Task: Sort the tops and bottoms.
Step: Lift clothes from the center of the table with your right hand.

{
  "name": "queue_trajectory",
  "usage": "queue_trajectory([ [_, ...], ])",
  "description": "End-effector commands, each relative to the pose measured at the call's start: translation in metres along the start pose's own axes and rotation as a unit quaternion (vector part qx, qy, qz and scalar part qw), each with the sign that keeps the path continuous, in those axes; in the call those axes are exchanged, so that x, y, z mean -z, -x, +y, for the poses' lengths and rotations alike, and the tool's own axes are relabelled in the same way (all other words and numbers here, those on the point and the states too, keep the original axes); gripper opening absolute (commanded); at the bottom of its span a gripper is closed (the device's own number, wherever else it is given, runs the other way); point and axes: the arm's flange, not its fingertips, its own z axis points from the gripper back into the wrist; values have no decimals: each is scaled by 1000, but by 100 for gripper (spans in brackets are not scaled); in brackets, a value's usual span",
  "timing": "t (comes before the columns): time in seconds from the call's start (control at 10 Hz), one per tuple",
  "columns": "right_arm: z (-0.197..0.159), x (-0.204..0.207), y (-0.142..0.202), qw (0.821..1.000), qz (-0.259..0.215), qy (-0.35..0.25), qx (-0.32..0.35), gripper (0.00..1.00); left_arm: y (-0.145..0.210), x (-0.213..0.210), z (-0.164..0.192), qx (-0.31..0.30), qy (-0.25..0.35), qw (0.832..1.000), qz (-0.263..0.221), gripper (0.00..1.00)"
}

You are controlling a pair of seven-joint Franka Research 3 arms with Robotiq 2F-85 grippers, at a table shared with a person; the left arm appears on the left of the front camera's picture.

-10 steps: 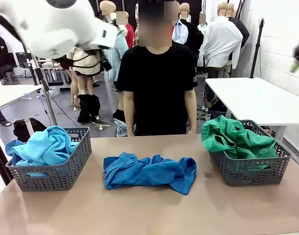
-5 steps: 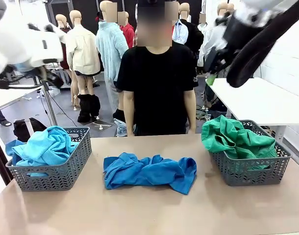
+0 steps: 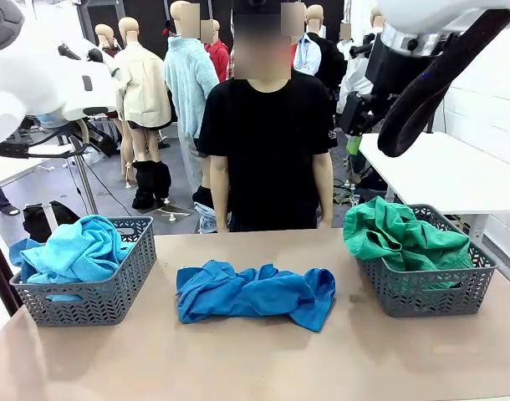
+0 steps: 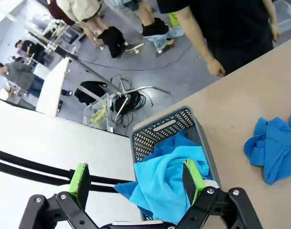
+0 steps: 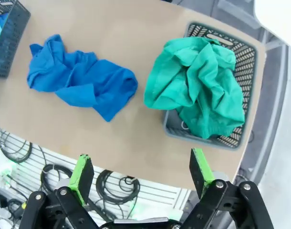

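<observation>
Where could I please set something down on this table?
The table is bare along its near edge and in the gaps beside the royal-blue top. The left basket is heaped with the sky-blue top, the right basket with green bottoms.

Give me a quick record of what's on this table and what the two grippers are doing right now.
Left basket: gray, holds the light sky-blue top
Table: royal blue top crumpled mid-table, outside both baskets
Right basket: gray, holds the green bottoms, draped over its rim
Left gripper: open, empty, raised, aimed at the left basket
Right gripper: open, empty, raised above the table
Person: standing at the far side
</observation>
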Motion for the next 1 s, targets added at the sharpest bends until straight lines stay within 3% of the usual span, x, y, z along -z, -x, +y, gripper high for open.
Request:
queue_trajectory([
  [0.0, 2, 1, 2, 1000, 0, -11, 7, 100, -4, 0, 9, 1, 0, 1000, -3, 100],
  [0.2, 0, -3, 1, 1000, -3, -1, 1, 100, -4, 0, 9, 1, 0, 1000, -3, 100],
  [0.4, 47, 40, -63, 993, 33, -9, -110, 100, -4, 0, 9, 1, 0, 1000, -3, 100],
  [0.7, 101, 121, -82, 970, 123, 11, -210, 100, -1, 1, 5, -1, -4, 1000, 0, 100],
  [0.9, 114, 161, -79, 956, 148, 20, -251, 100, 17, 14, 43, -28, 11, 999, 23, 100],
])
